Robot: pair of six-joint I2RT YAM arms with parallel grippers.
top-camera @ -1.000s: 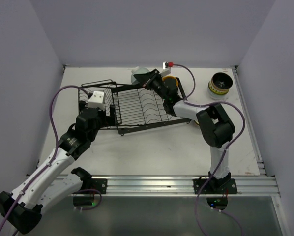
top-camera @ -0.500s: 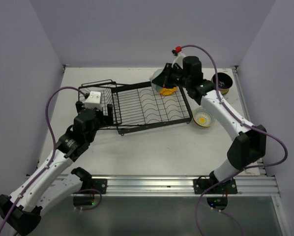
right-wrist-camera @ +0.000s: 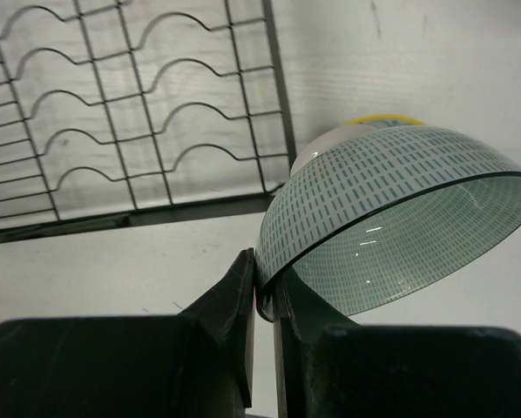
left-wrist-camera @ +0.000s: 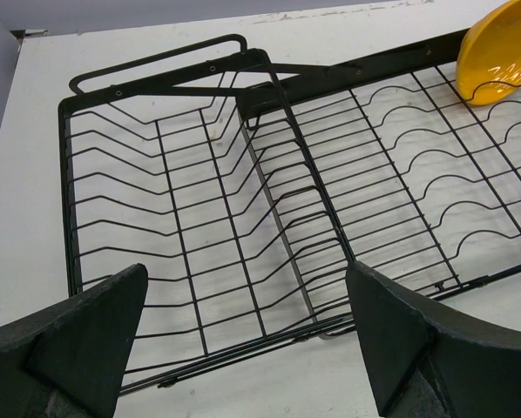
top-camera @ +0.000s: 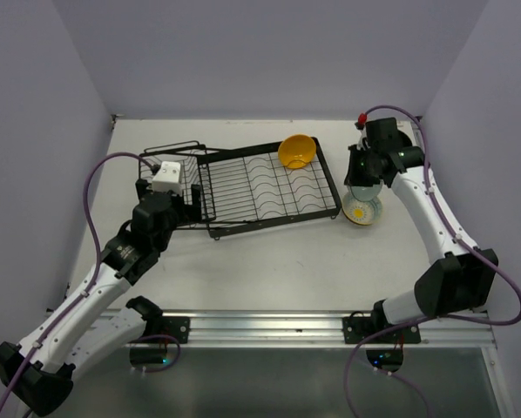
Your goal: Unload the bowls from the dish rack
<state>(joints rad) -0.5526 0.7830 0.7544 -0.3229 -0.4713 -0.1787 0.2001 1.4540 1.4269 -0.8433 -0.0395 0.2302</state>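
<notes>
1. Your right pincer (right-wrist-camera: 262,272) is pressed together on the rim of the pale teal bowl (right-wrist-camera: 391,218). The bowl hangs tilted, its mouth turned toward the wrist.
2. Change: a second ago this pincer was at the far edge of the dish rack (top-camera: 243,187). Half a second ago it was above the rack's far right corner. Now it has carried the bowl clear of the rack, out to the right over the bench (top-camera: 269,261).
3. The teal bowl now sits directly over the yellow-rimmed bowl (top-camera: 362,212), which rests on the bench just beside the rack's right end. You cannot tell whether the two touch.
4. The orange-yellow bowl (top-camera: 296,151) has not shifted. It leans in the rack's far right corner and is the only bowl visible in the rack.
5. Your left pincer (left-wrist-camera: 252,348) is spread wide and holds nothing, at the near side of the basket section (left-wrist-camera: 173,218). It has not moved over the second.
6. Reading: the teal bowl is out of the rack but not yet released. It probably nests next into the yellow-rimmed bowl, which leaves the orange-yellow one to fetch.
</notes>
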